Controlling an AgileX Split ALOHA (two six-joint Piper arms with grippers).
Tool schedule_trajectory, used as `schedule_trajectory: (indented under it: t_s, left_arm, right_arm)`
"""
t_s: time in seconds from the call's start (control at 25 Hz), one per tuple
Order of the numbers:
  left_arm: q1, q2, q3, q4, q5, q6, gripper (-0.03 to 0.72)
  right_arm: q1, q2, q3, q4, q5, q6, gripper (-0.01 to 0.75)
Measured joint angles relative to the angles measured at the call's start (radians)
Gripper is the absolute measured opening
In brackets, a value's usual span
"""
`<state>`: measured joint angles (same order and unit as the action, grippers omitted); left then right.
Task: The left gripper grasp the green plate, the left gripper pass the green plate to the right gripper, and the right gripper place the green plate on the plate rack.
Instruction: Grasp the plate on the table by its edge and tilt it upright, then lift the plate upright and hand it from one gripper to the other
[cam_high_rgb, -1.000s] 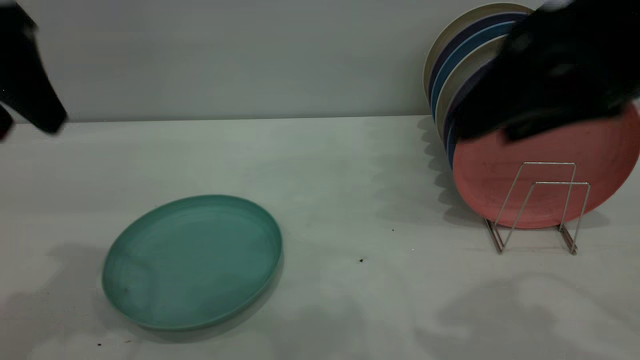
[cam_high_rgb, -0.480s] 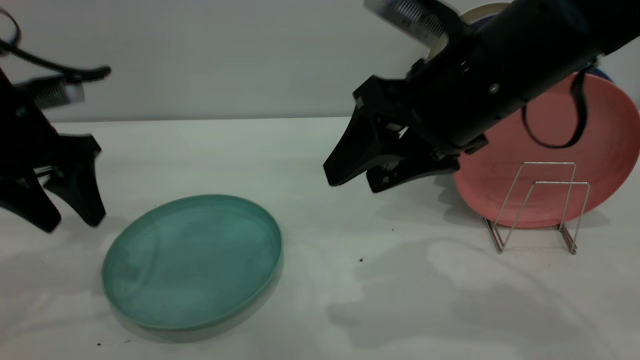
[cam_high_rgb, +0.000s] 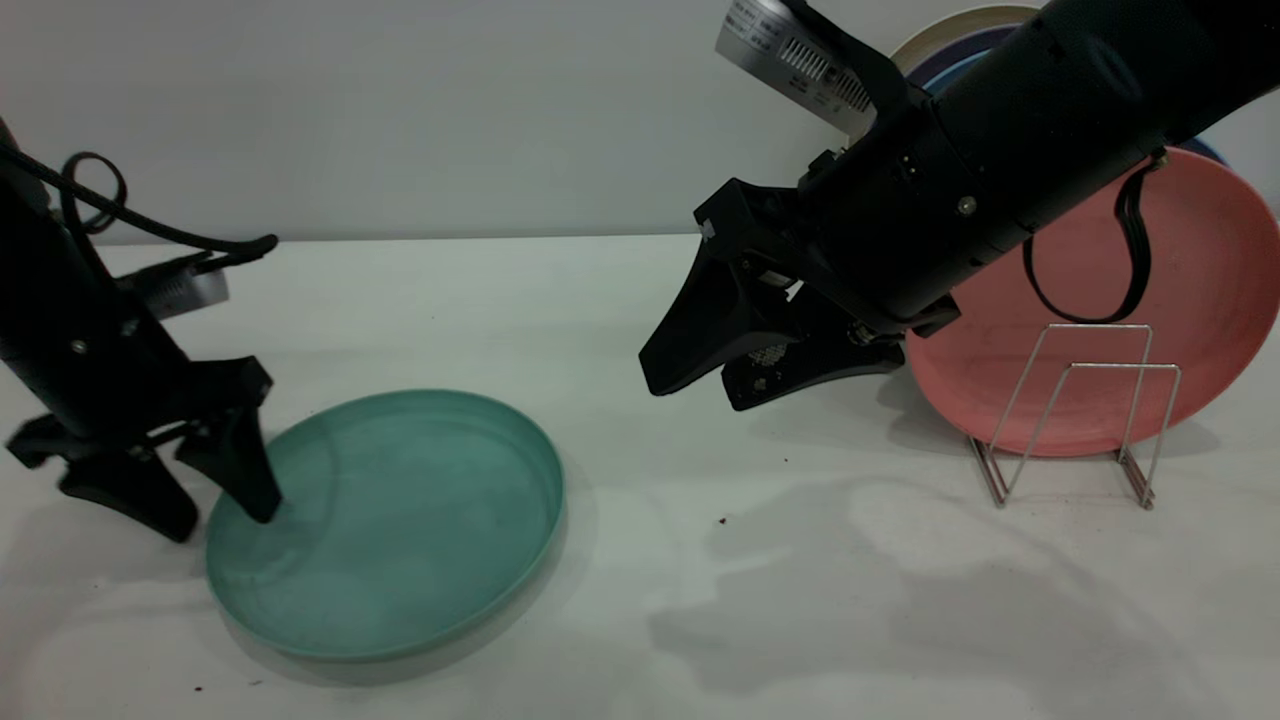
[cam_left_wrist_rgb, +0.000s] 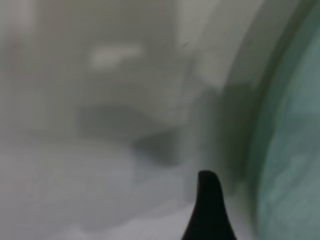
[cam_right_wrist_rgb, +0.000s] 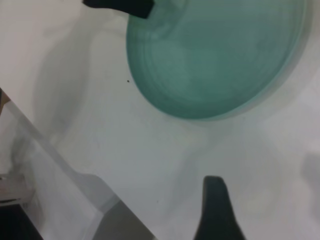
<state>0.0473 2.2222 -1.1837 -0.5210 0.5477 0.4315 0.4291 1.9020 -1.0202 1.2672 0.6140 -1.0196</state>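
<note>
The green plate (cam_high_rgb: 390, 520) lies flat on the white table at the front left. My left gripper (cam_high_rgb: 215, 515) is open and straddles the plate's left rim, with one finger inside the plate and the other outside on the table. In the left wrist view one finger (cam_left_wrist_rgb: 207, 212) shows beside the plate's rim (cam_left_wrist_rgb: 295, 165). My right gripper (cam_high_rgb: 697, 392) is open and empty, hovering above the table's middle and pointing toward the plate. The right wrist view shows the plate (cam_right_wrist_rgb: 215, 55) from above. The plate rack (cam_high_rgb: 1075, 410) stands at the right with two free front loops.
A salmon-pink plate (cam_high_rgb: 1190, 300) stands upright in the rack, with several blue and cream plates (cam_high_rgb: 940, 50) behind it, partly hidden by the right arm. A grey wall runs along the table's far edge. The table's edge (cam_right_wrist_rgb: 65, 165) shows in the right wrist view.
The left gripper came down from the far left onto the plate's left rim. The right arm swung in from over the rack to above the table's middle.
</note>
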Motion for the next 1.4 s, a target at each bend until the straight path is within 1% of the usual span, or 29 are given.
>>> schedule_trajectory:
  t_s: [0.12,0.2,0.28,0.36,0.44,0.52,0.6,0.64,0.68,0.8,0.92,1.08,1.2,1.4]
  left_arm:
    - [0.000,0.026,0.000,-0.080,-0.019,0.055,0.591]
    - [0.000,0.043,0.000,-0.107,-0.029,0.072,0.587]
    - [0.000,0.055,-0.001,-0.118,-0.031,0.080,0.562]
    - [0.001,0.060,-0.003,-0.126,-0.032,0.082,0.511]
    - [0.001,0.068,-0.007,-0.135,-0.031,0.082,0.416]
    - [0.001,0.076,-0.009,-0.139,-0.029,0.082,0.292]
    - [0.001,0.079,-0.009,-0.144,-0.025,0.082,0.134]
    - [0.001,0.081,-0.010,-0.147,-0.019,0.084,0.083]
    - [0.001,0.082,-0.011,-0.151,-0.013,0.086,0.057]
    - [0.001,0.094,-0.037,-0.157,0.073,0.109,0.037]
    - [0.001,0.100,-0.084,-0.169,0.213,0.173,0.024]
    - [0.001,0.103,-0.131,-0.265,0.328,0.289,0.022]
    - [0.001,0.103,-0.137,-0.345,0.360,0.357,0.022]
    - [0.001,0.105,-0.137,-0.426,0.383,0.407,0.022]
  right_arm:
    - [0.000,0.000,0.000,0.000,0.002,0.000,0.537]
    - [0.000,0.000,0.000,0.000,0.003,0.000,0.537]
    - [0.000,0.000,0.000,0.000,0.003,0.000,0.537]
    - [0.000,0.000,0.000,0.001,0.004,0.000,0.537]
    - [0.000,0.000,0.000,0.001,0.008,0.006,0.537]
    - [0.000,0.000,-0.001,0.002,0.014,0.019,0.537]
    - [0.000,0.003,-0.001,0.002,0.015,0.030,0.537]
    - [0.000,0.010,-0.001,0.003,0.015,0.037,0.537]
    - [-0.001,0.018,-0.003,0.003,0.013,0.044,0.537]
    - [-0.035,0.075,-0.027,0.003,0.030,0.051,0.537]
    - [-0.096,0.148,-0.076,0.003,0.105,0.052,0.537]
    - [-0.163,0.221,-0.157,0.002,0.181,0.054,0.537]
    - [-0.183,0.248,-0.199,0.002,0.212,0.070,0.537]
    - [-0.184,0.250,-0.211,0.006,0.235,0.079,0.537]
